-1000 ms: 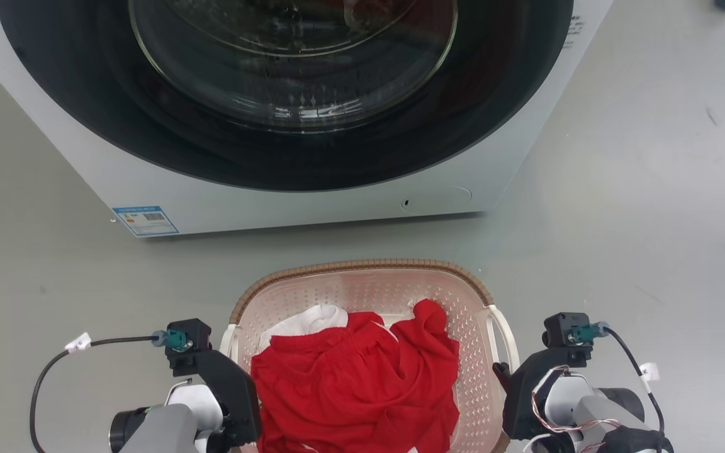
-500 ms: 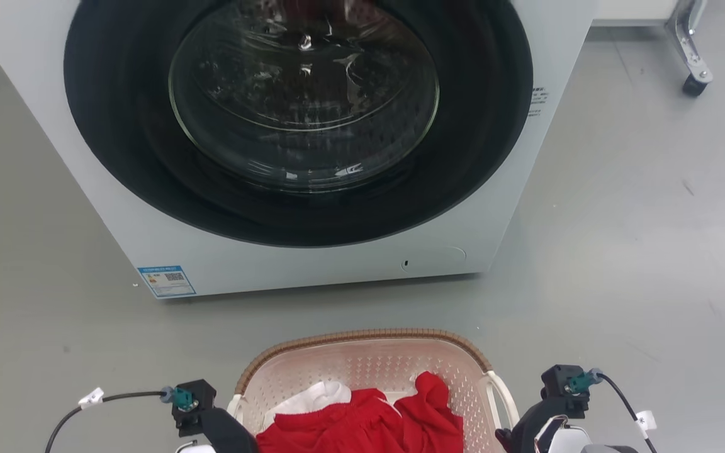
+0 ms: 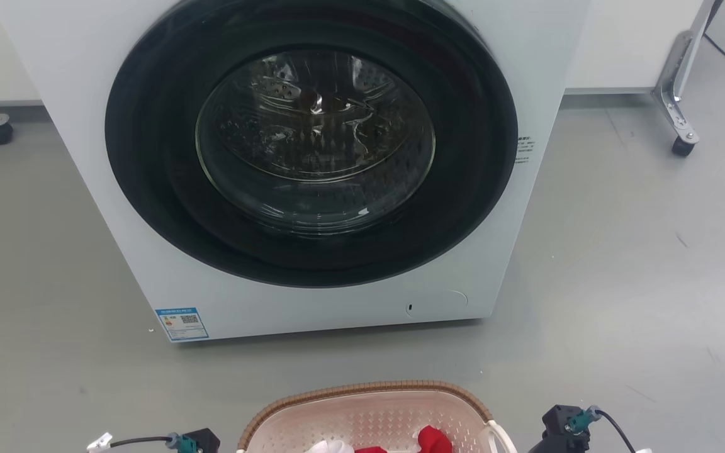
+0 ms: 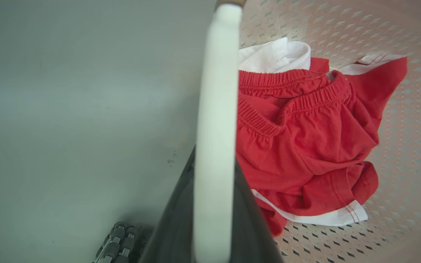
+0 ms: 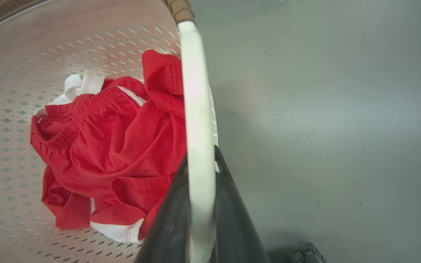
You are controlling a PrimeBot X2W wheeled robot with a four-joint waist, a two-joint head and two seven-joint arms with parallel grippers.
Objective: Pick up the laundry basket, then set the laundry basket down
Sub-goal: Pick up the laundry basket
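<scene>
Grey floor (image 3: 620, 283), smooth and lightly scuffed. White front-load washing machine (image 3: 312, 170) stands ahead, round door shut. Laundry basket (image 3: 369, 418) sits near the robot, at the head view's bottom edge, apart from the washer. Inside it are red shorts (image 4: 305, 138) with an elastic waistband, bunched over a white garment (image 4: 276, 54).

Left end effector (image 4: 214, 164): dark fingers closed on both sides of the white left handle (image 4: 216, 91). Right end effector (image 5: 200, 157): same clamp on the right handle (image 5: 196, 91).

Step in hand, by my reading: the pick-up, both handles gripped. Cannot tell whether the base is off the floor.

Next move calls for both arms to travel level and together, so the basket does not tip or twist the thin handles, then a flat set-down before release.
</scene>
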